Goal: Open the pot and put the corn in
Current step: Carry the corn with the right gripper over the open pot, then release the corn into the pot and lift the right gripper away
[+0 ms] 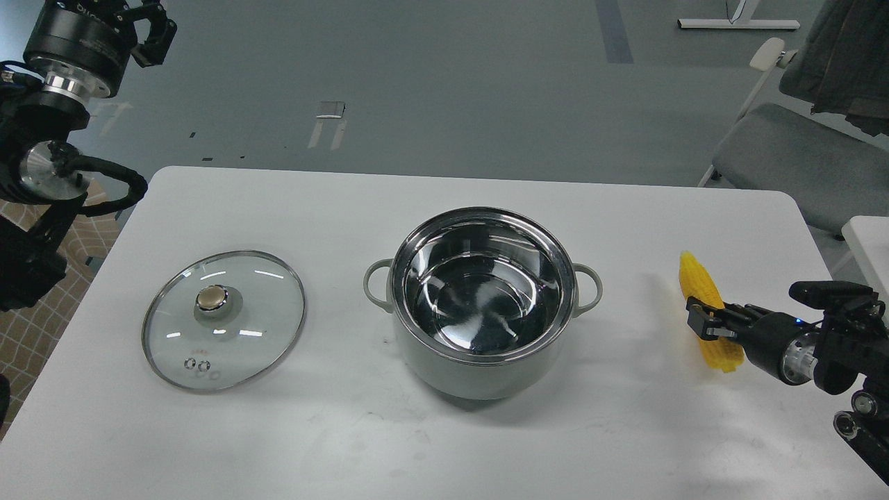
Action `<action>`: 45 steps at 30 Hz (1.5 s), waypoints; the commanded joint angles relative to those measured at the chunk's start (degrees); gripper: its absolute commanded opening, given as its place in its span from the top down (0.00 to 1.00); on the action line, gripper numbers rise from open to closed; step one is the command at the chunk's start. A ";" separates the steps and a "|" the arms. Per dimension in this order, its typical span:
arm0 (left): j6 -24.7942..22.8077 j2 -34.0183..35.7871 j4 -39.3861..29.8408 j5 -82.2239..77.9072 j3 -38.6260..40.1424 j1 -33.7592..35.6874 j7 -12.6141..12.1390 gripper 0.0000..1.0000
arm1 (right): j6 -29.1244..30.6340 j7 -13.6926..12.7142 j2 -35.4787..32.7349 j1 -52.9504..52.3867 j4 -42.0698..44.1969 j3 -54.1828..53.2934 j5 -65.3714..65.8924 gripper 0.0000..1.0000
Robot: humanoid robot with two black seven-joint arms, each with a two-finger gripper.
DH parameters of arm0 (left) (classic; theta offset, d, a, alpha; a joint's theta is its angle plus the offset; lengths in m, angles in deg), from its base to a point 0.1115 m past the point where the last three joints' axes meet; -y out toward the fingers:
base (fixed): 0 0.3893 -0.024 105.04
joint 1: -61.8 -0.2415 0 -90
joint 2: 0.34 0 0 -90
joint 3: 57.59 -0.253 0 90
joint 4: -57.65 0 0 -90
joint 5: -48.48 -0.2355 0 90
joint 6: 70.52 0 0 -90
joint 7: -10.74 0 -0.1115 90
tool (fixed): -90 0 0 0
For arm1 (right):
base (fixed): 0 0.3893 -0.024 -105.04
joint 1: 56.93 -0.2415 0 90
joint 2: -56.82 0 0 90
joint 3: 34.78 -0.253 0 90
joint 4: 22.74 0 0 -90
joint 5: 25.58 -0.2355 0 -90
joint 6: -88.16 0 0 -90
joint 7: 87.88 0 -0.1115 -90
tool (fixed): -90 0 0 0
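Observation:
The pale grey-green pot stands open at the middle of the white table, its shiny steel inside empty. Its glass lid with a gold knob lies flat on the table to the pot's left. The yellow corn is at the right of the table, pointed end away from me. My right gripper comes in from the right and is shut across the cob's middle, holding it close to the table. My left gripper is raised at the far top left, open and empty, well clear of the lid.
The table's right edge is to the right of the corn. A grey chair and hanging dark clothing stand beyond the table's far right corner. A second white surface shows at the right edge.

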 commanded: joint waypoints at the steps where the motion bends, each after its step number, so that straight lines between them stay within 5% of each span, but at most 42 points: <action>1: 0.00 0.00 0.00 -0.01 -0.01 0.00 -0.08 0.05 | -0.26 2.20 0.03 -0.64 -2.84 -4.74 -2.89 0.80; 10: -0.09 0.00 -0.79 -0.36 -0.36 0.17 -0.26 0.04 | 4.55 3.43 7.83 -7.39 -14.00 -3.96 -5.89 0.80; 18: -0.26 0.53 -0.79 -0.36 -0.10 0.26 -0.52 0.04 | 7.74 3.34 11.54 -15.92 -14.01 11.41 -5.45 0.77; 36: 0.00 0.88 -0.79 -0.27 -0.10 0.18 -0.52 0.03 | 7.03 3.34 14.36 -19.44 -10.93 18.72 -5.10 0.08; 45: -0.18 0.97 -0.79 -0.27 -0.10 0.26 -0.43 0.03 | 6.51 3.25 14.97 -20.76 -11.02 12.16 -5.80 0.03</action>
